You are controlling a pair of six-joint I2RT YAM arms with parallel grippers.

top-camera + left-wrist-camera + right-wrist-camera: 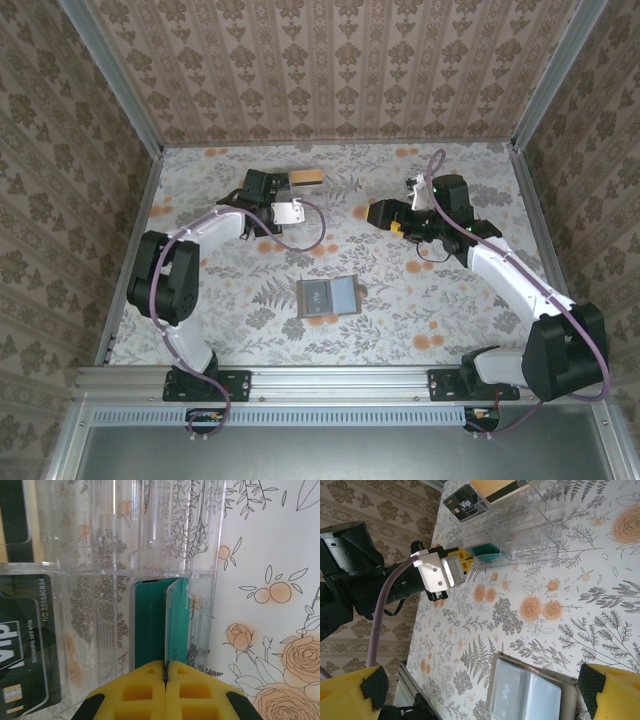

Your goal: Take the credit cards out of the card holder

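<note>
Left pincer [165,672]: fingers pressed together on the near edge of a teal card [150,625], which I see edge-on. The card stands in a slot of the clear tray [205,555]. A black card [25,630] sits in the slot to its left, and a tan card [307,177] at the tray's far end.

Left arm: elbow bent out to the left, forearm running in toward the tray on the far part of the table [200,330].

Right pincer [482,682]: fingers wide apart, nothing between them. Right arm reaches up the right side, wrist turned left, pincer in the air to the right of the tray.

Card holder [328,297] lies open and flat mid-table with a pale card [525,700] in it, well apart from both pincers. Bare table all round it. The tray sits near the back wall [330,70].
</note>
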